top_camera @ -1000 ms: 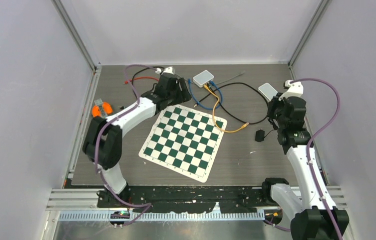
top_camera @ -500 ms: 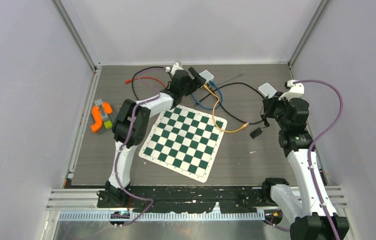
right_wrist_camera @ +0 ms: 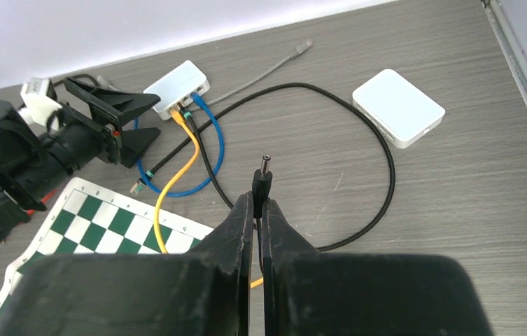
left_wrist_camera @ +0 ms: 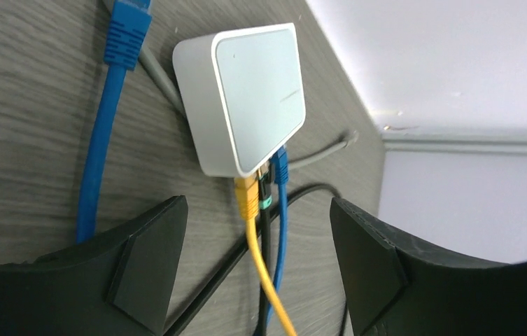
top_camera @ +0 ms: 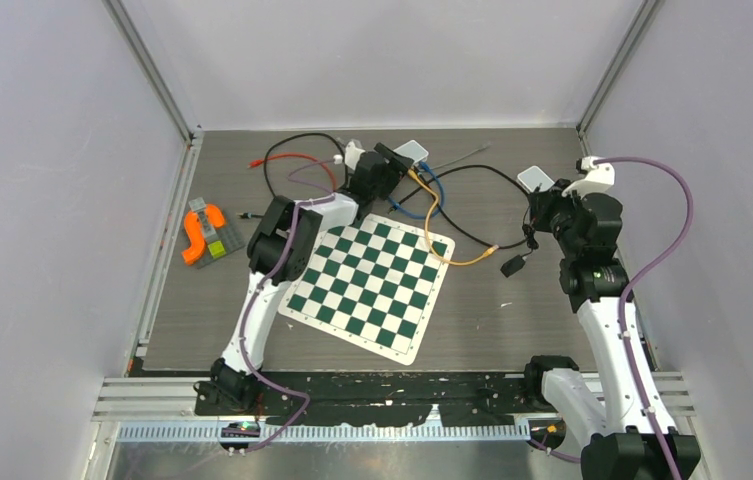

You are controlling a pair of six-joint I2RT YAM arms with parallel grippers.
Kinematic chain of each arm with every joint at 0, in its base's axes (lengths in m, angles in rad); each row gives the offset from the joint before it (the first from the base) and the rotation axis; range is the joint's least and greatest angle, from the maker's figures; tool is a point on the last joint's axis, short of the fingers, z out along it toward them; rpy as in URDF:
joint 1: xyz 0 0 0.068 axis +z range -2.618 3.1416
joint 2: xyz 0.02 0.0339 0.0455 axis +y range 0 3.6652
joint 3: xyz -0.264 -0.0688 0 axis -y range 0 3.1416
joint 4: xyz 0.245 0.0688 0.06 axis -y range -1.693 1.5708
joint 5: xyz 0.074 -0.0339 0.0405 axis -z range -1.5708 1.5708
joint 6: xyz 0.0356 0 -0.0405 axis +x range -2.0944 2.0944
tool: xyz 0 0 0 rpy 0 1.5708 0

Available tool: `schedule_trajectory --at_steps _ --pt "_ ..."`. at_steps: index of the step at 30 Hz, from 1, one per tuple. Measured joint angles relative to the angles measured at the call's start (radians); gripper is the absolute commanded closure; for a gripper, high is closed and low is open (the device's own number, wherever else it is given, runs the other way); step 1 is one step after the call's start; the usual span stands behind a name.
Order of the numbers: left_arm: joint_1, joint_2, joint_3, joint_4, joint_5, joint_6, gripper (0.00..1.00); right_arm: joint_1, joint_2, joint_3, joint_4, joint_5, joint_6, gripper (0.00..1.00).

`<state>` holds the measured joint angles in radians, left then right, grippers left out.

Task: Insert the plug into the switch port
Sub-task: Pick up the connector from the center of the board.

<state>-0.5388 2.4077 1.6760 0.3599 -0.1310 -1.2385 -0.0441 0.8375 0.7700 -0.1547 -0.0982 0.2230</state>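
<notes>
Toward the far middle of the table (top_camera: 512,320), the white network switch (left_wrist_camera: 257,105) lies flat, its port face turned to the near side. A yellow cable (left_wrist_camera: 248,199), a blue cable (left_wrist_camera: 280,196) and a dark one between them are already plugged in there.

The left gripper (left_wrist_camera: 257,217) hovers at the switch's left end. Its jaws are released wide and empty, probably so they can close on the box and brace it against a push.

Over to the right, the right gripper (right_wrist_camera: 257,203) has its jaws clenched on the black barrel plug (right_wrist_camera: 263,175). The metal pin stands clear beyond the fingertips and points to the far side, which leaves the tip free to enter a socket. Its black lead (right_wrist_camera: 386,161) hangs down to a small black box.

Which socket takes the plug I cannot tell, as no view shows an empty one clearly.

Bare table lies between plug and switch, though cable loops cross it. The chessboard mat (top_camera: 367,285) bounds the near left, and a second white box (right_wrist_camera: 398,107) sits far right, near the right arm. With the back wall (top_camera: 382,70) close behind the switch and the left jaws at its left end, the open approach looks to be from the right.
</notes>
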Motion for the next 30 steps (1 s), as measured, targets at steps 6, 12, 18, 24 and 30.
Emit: schedule_trajectory --at_steps 6,12,18,24,30 --pt "0.002 0.080 0.088 0.048 -0.025 -0.103 0.27 0.000 0.010 0.030 0.005 0.005 0.021 0.95" --pt "0.004 0.121 0.124 0.053 -0.031 -0.191 0.34 0.000 0.028 0.047 0.005 0.019 0.028 0.95" --pt "0.006 0.144 0.143 0.055 -0.035 -0.221 0.42 0.000 0.048 0.061 0.006 0.031 0.035 0.95" --pt "0.009 0.148 0.143 0.054 -0.045 -0.232 0.52 0.000 0.055 0.062 0.007 0.034 0.039 0.95" --pt "0.018 0.150 0.116 0.087 -0.044 -0.246 0.68 0.000 0.055 0.062 0.012 0.034 0.038 0.95"
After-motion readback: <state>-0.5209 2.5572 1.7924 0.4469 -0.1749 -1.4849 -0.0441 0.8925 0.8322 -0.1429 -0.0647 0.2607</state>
